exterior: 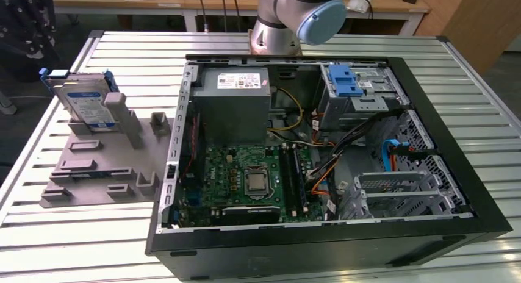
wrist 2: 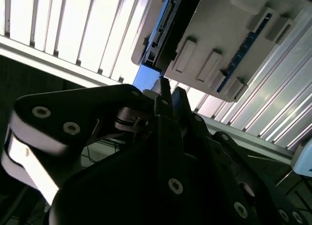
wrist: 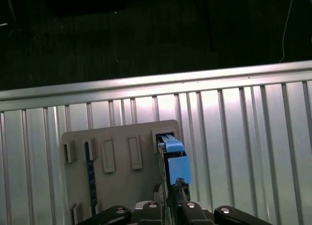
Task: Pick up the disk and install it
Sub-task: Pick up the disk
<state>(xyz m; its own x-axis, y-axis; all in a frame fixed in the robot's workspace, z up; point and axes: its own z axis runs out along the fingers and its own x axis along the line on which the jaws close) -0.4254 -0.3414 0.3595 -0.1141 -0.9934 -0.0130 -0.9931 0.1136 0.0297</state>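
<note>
On the table, disk (exterior: 85,105): stood upright in the grey holder (exterior: 89,170), beside the open computer case (exterior: 326,246).
Gripper (wrist 2: 168,92): fingers seemingly brought together, empty.

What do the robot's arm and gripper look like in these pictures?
In the exterior view the arm is a silver-grey metal tube with a round light-blue cap on its joint. In the second wrist view the gripper is black and angular, built of flat linked plates dotted with small round silver screw heads, with a pale band on one side.
</note>
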